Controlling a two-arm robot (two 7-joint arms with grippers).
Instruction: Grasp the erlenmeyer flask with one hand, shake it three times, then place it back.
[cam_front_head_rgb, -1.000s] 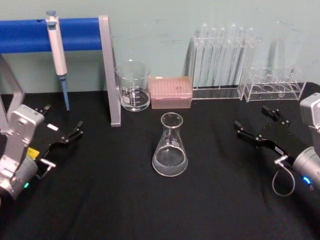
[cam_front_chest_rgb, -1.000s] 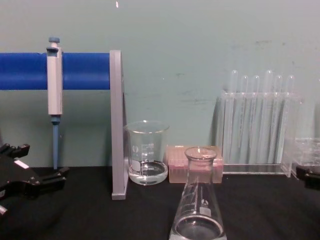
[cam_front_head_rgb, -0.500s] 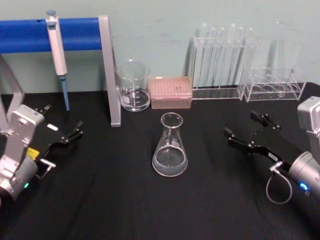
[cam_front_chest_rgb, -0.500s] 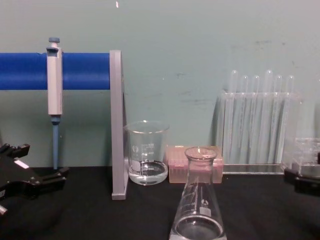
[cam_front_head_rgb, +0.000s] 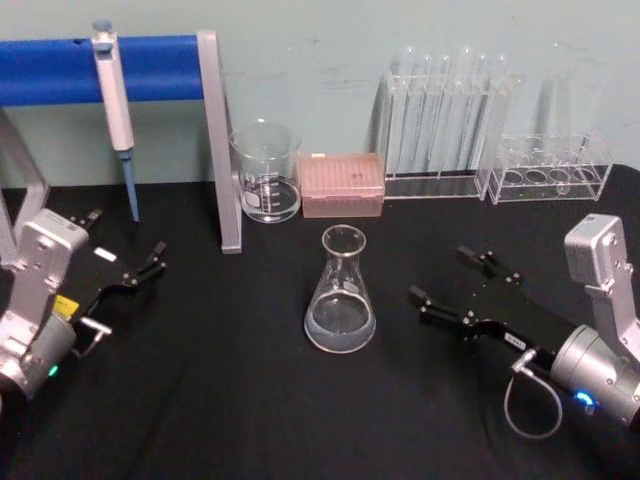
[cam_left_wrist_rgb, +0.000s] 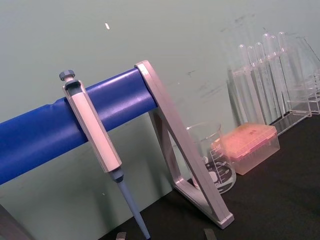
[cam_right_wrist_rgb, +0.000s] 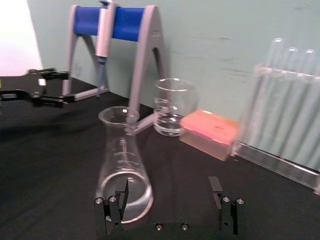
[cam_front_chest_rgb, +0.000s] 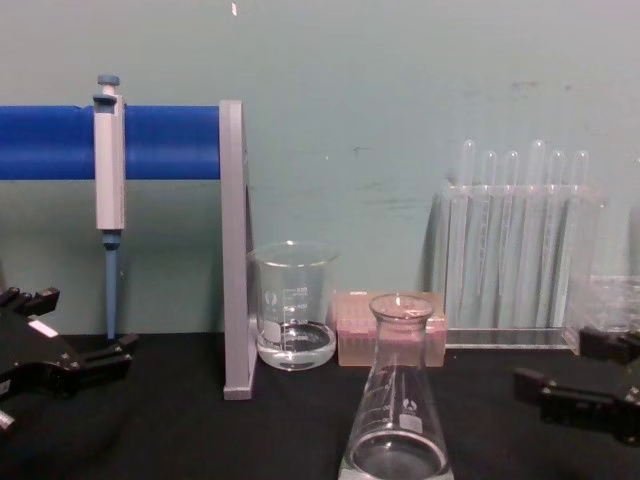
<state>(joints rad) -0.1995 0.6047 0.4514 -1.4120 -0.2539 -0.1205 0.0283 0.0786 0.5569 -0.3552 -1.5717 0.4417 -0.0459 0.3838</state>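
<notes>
Since a second ago our right gripper (cam_front_head_rgb: 440, 275) has slid in from the right edge toward the erlenmeyer flask (cam_front_head_rgb: 340, 300), which has not shifted. We see the flask standing upright near the middle of the black table (cam_front_head_rgb: 230, 410), with a shallow pool of clear liquid in its wide base. Nothing touches it. The right gripper hovers low just to the flask's right, its two black fingers spread wide and pointing at the glass with nothing between them; a clear gap remains between the fingertips and the flask wall. From the right wrist view we see the flask ahead of the fingers, closer to one finger than the other, not yet between them.

Behind the flask sits a pink tip box (cam_front_head_rgb: 342, 185), and beside that, to our left, a glass beaker (cam_front_head_rgb: 266, 175) with a little clear liquid. Further left a grey upright carries a blue bar (cam_front_head_rgb: 150, 68), from which a pipette (cam_front_head_rgb: 115, 105) hangs. To our right, along the wall, stands a rack of test tubes (cam_front_head_rgb: 440, 130) and then a lower clear rack (cam_front_head_rgb: 550, 170). Our left gripper (cam_front_head_rgb: 125, 240) rests parked at the table's left edge, fingers apart and holding nothing, well away from the flask.
</notes>
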